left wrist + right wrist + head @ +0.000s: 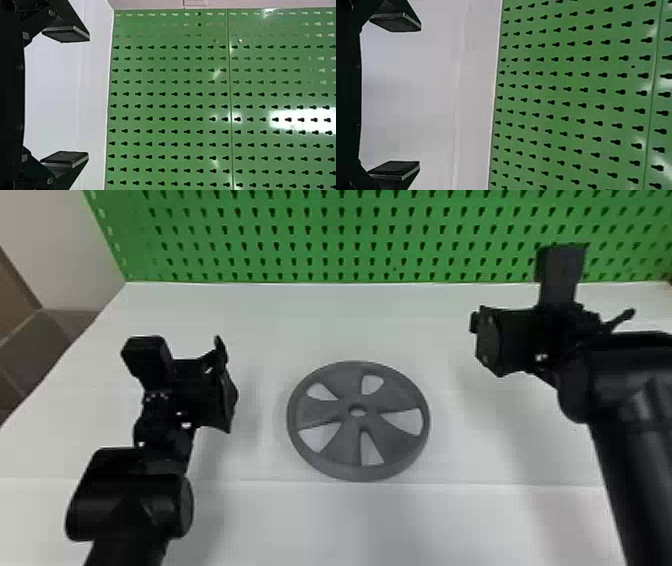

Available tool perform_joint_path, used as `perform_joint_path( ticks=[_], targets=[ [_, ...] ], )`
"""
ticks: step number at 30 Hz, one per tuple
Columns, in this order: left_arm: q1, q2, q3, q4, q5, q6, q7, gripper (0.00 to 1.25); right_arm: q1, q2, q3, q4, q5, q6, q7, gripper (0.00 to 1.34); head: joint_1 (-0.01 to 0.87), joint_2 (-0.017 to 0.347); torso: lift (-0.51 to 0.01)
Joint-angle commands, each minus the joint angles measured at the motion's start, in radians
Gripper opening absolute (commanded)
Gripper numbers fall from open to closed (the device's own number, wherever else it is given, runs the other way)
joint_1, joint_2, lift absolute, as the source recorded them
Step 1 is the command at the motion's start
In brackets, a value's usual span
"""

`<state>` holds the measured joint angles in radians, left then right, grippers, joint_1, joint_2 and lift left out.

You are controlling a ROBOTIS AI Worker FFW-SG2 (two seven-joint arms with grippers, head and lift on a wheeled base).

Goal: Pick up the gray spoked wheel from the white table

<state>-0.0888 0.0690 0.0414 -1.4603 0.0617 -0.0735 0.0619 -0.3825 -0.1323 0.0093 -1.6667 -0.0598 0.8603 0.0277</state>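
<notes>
The gray spoked wheel (332, 408) lies flat on the white table (360, 520), near the middle of the head view. To its left, apart from it, is my left gripper (207, 395). My right gripper (505, 342) is farther off on the wheel's other side, toward the back right. In the left wrist view my left gripper (88, 96) stands open, its two fingers wide apart with nothing between them. The right wrist view has my right gripper (420, 95) open and unloaded too.
A green pegboard (350, 240) rises along the table's back edge. Beyond the table's left edge are a pale wall (45, 250) and a dark floor (65, 327). Bare tabletop separates the wheel from each gripper.
</notes>
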Motion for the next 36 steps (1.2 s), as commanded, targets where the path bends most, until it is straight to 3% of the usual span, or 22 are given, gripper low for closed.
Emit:
perform_joint_path(
  ticks=[1,9,14,23,36],
  targets=[
    [0.000,0.000,-0.002,0.000,0.000,0.003,-0.001,1.02,-0.079,-0.021,0.024,0.015,-0.032,0.158,0.000,1.25,0.779,0.071,-0.097],
    [0.000,0.000,0.000,0.000,0.001,0.004,-0.004,0.99,-0.197,-0.040,0.043,0.082,-0.113,0.368,0.000,1.25,0.779,0.071,-0.097],
    [0.000,0.000,-0.002,0.000,0.001,0.006,-0.004,0.97,-0.269,-0.049,0.075,0.150,-0.123,0.480,0.000,1.25,0.779,0.071,-0.097],
    [0.000,0.002,-0.003,0.000,-0.005,0.009,-0.008,0.92,-0.349,-0.078,0.121,0.303,-0.230,0.551,0.000,1.25,0.779,0.071,-0.097],
    [-0.008,0.015,-0.018,0.000,-0.010,0.021,-0.011,0.91,-0.475,-0.082,0.175,0.469,-0.221,0.697,0.000,1.25,0.779,0.071,-0.097]
  ],
)
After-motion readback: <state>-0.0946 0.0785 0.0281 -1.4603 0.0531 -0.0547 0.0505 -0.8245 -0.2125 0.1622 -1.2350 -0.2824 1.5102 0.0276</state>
